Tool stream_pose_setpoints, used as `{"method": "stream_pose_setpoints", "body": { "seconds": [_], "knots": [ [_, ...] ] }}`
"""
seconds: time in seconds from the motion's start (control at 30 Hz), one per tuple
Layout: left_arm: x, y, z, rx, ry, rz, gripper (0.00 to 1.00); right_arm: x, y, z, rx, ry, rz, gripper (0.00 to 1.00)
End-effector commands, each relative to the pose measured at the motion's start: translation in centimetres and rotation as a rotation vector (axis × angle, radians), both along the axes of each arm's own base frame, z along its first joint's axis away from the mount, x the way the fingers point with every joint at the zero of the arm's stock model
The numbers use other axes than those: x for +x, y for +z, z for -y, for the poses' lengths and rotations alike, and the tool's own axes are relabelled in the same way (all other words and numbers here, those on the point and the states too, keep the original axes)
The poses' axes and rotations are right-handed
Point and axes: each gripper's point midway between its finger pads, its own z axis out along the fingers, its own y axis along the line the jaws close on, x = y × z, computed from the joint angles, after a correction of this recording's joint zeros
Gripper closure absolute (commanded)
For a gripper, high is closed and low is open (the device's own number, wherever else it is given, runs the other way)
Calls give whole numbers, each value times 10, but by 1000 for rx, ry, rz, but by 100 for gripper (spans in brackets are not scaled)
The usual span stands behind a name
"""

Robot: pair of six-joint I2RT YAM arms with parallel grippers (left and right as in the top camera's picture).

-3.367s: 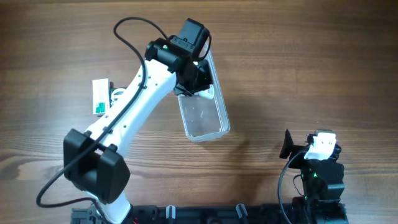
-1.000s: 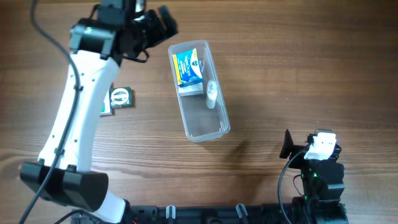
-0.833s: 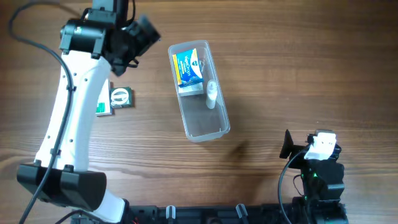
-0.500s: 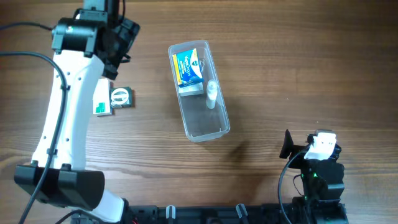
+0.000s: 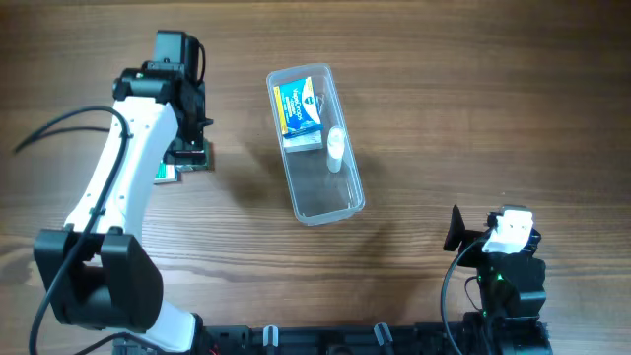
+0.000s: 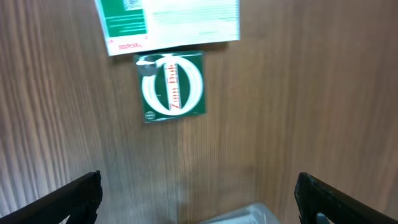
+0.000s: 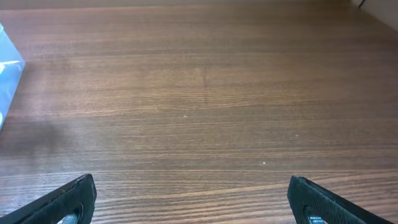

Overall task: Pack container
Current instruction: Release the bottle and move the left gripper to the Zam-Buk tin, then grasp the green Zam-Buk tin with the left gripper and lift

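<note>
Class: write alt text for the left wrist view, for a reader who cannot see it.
A square green packet with a white ring lies flat on a wooden table, right beside a white-and-green box. The left pincer, at the bottom edge, is open and empty.

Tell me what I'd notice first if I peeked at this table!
First you'd spot the big white left arm stretching over the left side of the table, its jaws open wide over a green square packet. Next comes the clear container in the middle, holding a blue and yellow packet at its far end and a small white bottle near its middle.
</note>
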Motion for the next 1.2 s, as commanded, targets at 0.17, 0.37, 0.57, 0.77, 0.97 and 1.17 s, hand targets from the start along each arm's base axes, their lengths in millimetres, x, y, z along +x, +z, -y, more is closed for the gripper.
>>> {"method": "stream_pose_setpoints", "body": {
  "seconds": [0.17,0.37,0.57,0.77,0.97,1.17],
  "knots": [
    [-11,-47,-12,-101,143,-7,0,0,0,-1,15,-1,5,0],
    [-13,-60,-26,-142,92,-48,0,0,0,-1,16,-1,6,0],
    [-16,-78,-27,-204,66,-101,0,0,0,-1,15,-1,6,0],
    [-15,-100,-24,-255,30,-143,0,0,0,-1,16,-1,6,0],
    [-14,-109,-27,-268,39,-156,0,0,0,-1,16,-1,6,0],
    [-13,-123,-26,-290,46,-175,0,0,0,-1,16,-1,6,0]
  ]
}}
